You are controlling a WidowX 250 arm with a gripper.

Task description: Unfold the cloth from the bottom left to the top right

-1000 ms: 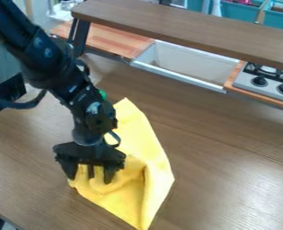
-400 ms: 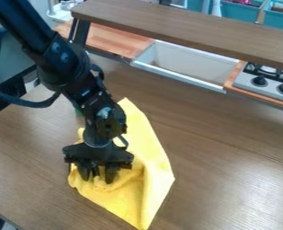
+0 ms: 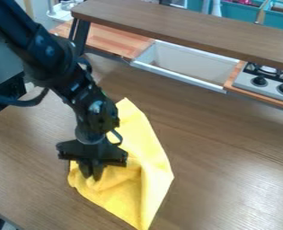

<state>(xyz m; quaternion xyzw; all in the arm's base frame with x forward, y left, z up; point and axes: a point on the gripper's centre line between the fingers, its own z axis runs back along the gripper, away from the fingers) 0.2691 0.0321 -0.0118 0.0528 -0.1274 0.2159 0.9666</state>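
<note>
Camera view: the yellow cloth (image 3: 151,155) lies at six o'clock on the wood-grain tabletop (image 3: 227,175), with corners pointing to twelve, three and six o'clock and rumples near its nine o'clock side. The black two-finger gripper (image 3: 92,175) hangs over that side, its fingers drawn together at the fabric; whether they pinch any cannot be told. The step in hand looks like taking hold of the bottom-left part, with the unfolding itself yet to be done. Next, I judge, the gripper must secure the upper layer alone, lift slightly and carry it towards one or two o'clock; catching both layers would drag the whole cloth.
</note>
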